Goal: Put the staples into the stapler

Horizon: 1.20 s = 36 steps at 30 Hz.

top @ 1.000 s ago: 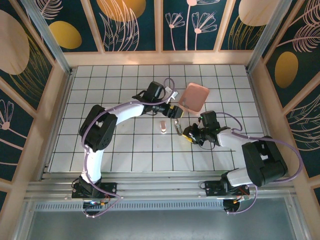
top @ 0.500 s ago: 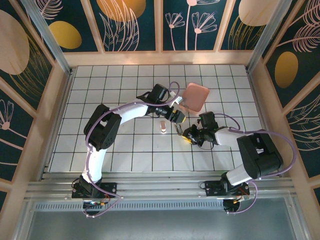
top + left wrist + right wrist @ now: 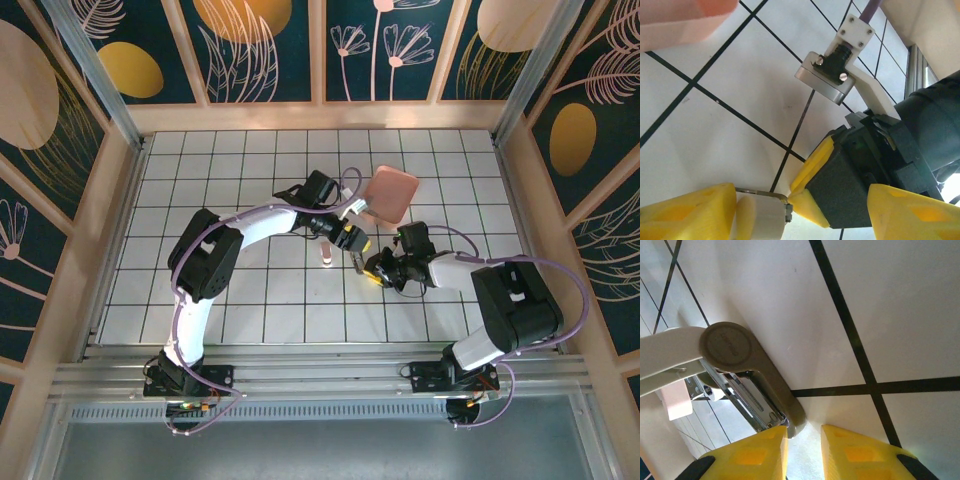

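White-and-silver mini stapler (image 3: 759, 371) hinged open on white tiled counter (image 3: 250, 290) | loading looks unfinished | left hand (image 3: 350, 241) spread | right hand (image 3: 804, 432) nearly closed, grip unclear

Dark blue walls (image 3: 265, 50) patterned with gold and pink plants, and wooden beams (image 3: 320, 117), are surrounding a white gridded table (image 3: 200, 180).

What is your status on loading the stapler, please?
Left tool open astride stapler end. Right tool at base tip, grip unclear. Stapler open, channel exposed. Tools crowded together.
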{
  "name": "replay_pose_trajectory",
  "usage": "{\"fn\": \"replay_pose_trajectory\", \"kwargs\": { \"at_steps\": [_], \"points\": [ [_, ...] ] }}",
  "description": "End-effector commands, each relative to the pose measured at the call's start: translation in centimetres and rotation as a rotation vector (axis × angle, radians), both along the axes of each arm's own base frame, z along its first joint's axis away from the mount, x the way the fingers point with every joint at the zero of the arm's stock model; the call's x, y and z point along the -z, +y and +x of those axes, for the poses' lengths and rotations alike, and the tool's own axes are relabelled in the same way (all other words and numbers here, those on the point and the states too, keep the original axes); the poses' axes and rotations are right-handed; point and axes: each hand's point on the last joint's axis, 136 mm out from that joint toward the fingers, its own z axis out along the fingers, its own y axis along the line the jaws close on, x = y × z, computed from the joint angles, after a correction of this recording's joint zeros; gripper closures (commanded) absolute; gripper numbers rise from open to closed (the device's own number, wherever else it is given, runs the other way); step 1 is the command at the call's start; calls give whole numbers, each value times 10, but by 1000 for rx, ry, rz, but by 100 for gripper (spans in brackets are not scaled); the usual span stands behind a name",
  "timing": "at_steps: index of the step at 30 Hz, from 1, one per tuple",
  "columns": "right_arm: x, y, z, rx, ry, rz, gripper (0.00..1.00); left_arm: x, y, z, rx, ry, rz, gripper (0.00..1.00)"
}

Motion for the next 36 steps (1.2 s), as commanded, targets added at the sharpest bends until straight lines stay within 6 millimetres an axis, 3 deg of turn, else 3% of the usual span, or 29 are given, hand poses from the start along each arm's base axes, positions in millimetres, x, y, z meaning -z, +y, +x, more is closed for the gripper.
{"fn": "replay_pose_trajectory", "kwargs": {
  "at_steps": [1, 8, 16, 21, 25, 30, 36],
  "points": [
    [-13, -3, 14, 10, -69, -6, 74, 0, -2, -12, 57, 44, -7, 30],
    [-13, -7, 8, 28, -64, 4, 74, 3, -2, -16, 69, 65, 10, 30],
    [-29, -22, 3, 85, -98, 1, 70, 10, -4, -25, 86, 107, 23, 30],
    [-29, -21, -1, 87, -87, 33, 70, 13, -5, -33, 95, 90, 50, 29],
    [-41, -22, -2, 99, -110, 48, 68, 13, -5, -35, 83, 81, 72, 28],
    [-60, -20, -1, 106, -145, 86, 59, -12, 1, -17, -32, -26, 51, 22],
    [-66, -13, 3, 81, -144, 111, 56, -38, 25, 19, -257, -90, 10, 19]
  ]
}}
